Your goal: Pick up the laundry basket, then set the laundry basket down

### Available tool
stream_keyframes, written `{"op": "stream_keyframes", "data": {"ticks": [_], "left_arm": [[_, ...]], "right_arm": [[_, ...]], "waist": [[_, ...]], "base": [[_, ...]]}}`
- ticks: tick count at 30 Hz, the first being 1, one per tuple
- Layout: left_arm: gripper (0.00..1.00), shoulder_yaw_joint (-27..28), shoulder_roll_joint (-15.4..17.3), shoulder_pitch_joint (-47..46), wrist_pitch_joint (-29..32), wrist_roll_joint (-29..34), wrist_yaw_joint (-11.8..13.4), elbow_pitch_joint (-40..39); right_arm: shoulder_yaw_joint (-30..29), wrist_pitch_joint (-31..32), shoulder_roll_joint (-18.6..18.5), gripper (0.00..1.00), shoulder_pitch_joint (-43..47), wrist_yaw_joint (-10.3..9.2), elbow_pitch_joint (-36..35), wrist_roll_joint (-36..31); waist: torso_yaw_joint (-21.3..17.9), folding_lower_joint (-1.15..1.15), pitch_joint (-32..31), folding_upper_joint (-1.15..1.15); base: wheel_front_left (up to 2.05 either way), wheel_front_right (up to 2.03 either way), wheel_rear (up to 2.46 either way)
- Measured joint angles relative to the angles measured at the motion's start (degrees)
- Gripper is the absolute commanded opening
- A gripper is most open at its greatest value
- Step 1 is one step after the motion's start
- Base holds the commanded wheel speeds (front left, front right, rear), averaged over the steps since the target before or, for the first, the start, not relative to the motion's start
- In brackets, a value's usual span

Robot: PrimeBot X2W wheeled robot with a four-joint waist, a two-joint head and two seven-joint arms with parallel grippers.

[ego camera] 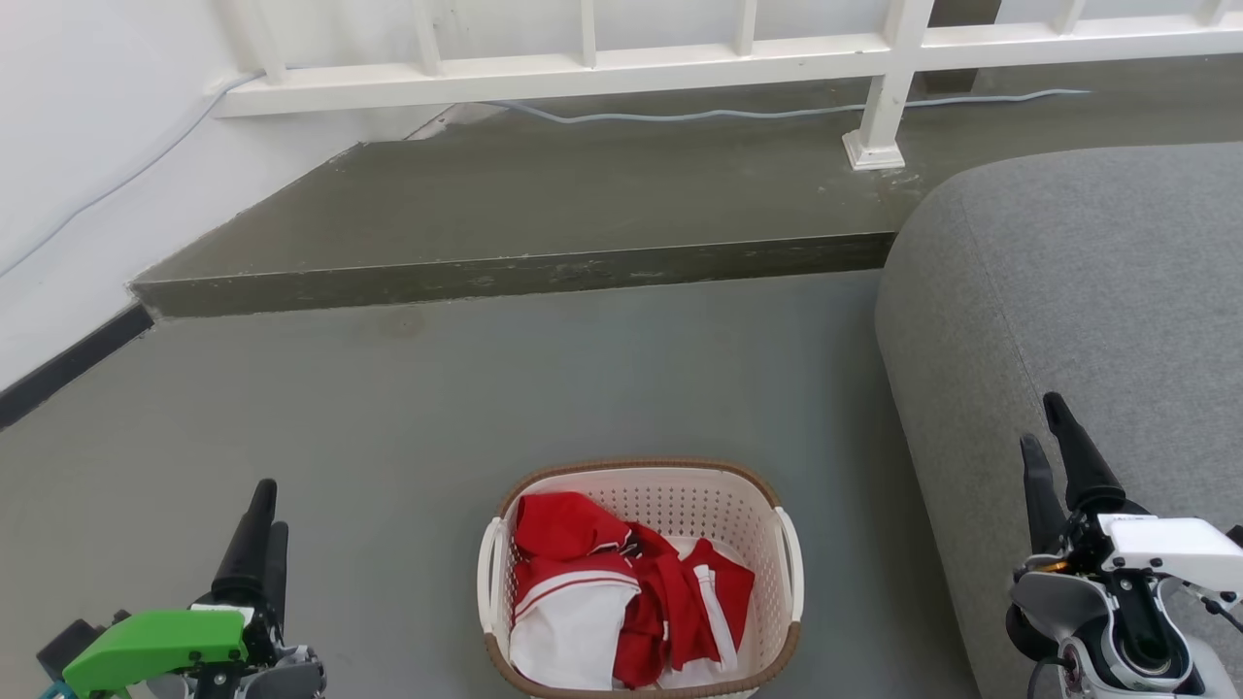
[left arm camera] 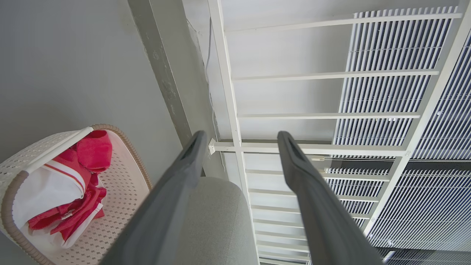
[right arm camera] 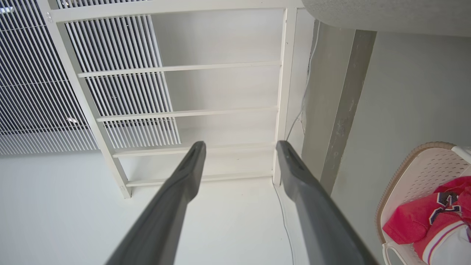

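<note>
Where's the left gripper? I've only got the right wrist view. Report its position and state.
Observer: The left gripper is low on the robot's left of the basket, well apart from it, open and empty.
Operator: Now give me the basket's left handle.
Observer: The left handle is free: nothing touches it.
</note>
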Motion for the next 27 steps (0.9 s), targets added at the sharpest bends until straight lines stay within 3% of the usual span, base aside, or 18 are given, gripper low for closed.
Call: {"op": "stream_keyframes", "data": {"ticks": [16, 27], "left_arm": [[1.00, -3.52, 1.86, -0.11, -3.98, 8.80, 0.00, -1.65], [1.00, -5.78, 3.54, -0.29, -6.24, 19.44, 0.00, -2.56]], "right_arm": [[5.89, -3.99, -2.74, 1.00, -0.47, 0.00, -2.18, -8.40], [10.12, -6.62, -4.61, 1.00, -1.32, 0.01, -2.98, -16.07]], "waist": [[0.05, 0.00, 0.24, 0.00], [0.14, 0.00, 0.24, 0.00]], "base": [[0.00, 0.00, 0.00], [0.00, 0.00, 0.00]]}}
